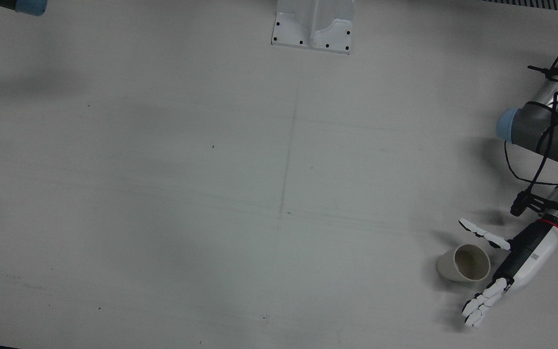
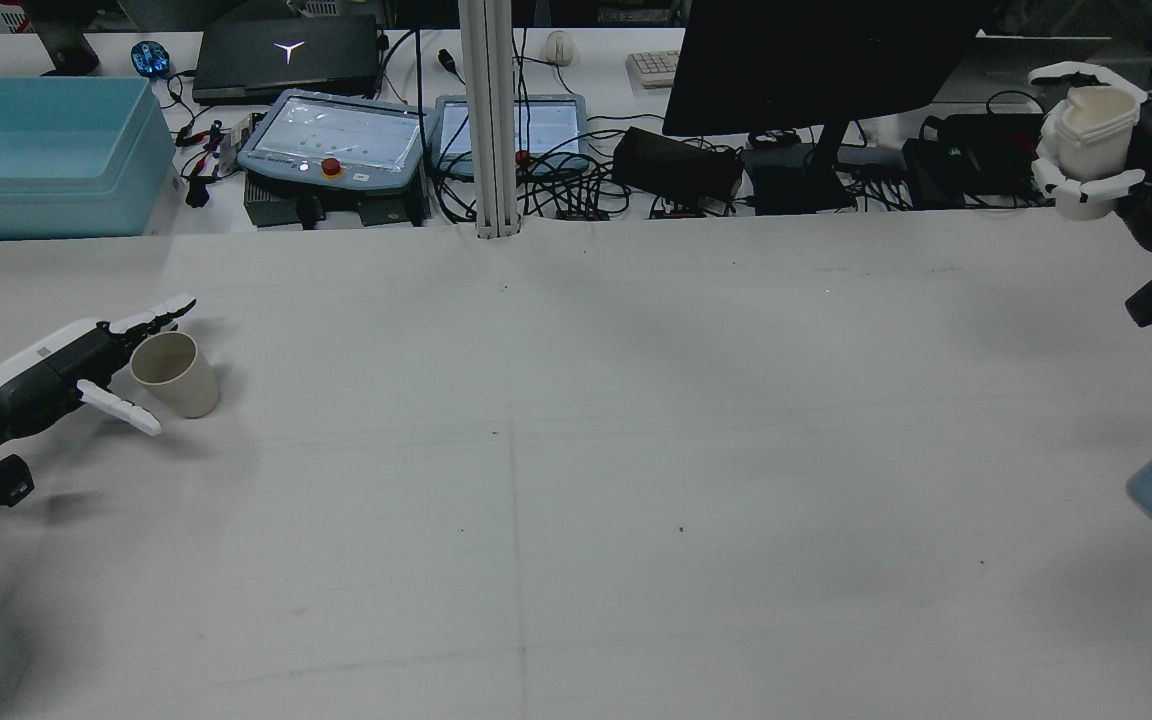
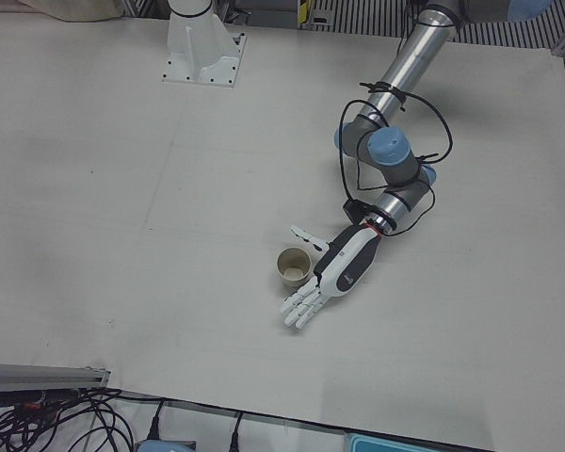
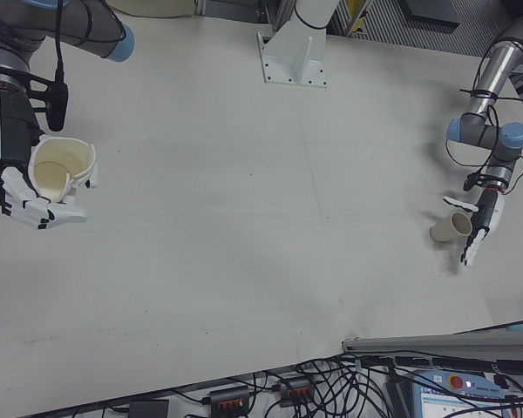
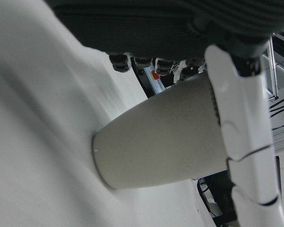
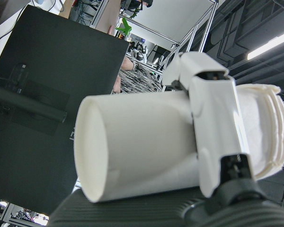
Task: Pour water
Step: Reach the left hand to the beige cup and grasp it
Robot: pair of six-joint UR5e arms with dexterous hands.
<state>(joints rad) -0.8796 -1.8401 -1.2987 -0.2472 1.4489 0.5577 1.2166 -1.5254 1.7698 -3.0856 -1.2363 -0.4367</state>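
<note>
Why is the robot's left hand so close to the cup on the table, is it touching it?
It does not seem to be touching it. In the front view the left hand brackets the beige cup with fingers spread, and a small gap shows between its palm and the rim.

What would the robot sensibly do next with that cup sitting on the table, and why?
Probably close the left hand around the beige cup. The cup stands upright on the table between the spread fingers, which do not yet grip it, while the right hand already holds the white cup up, far off at the other side.
</note>
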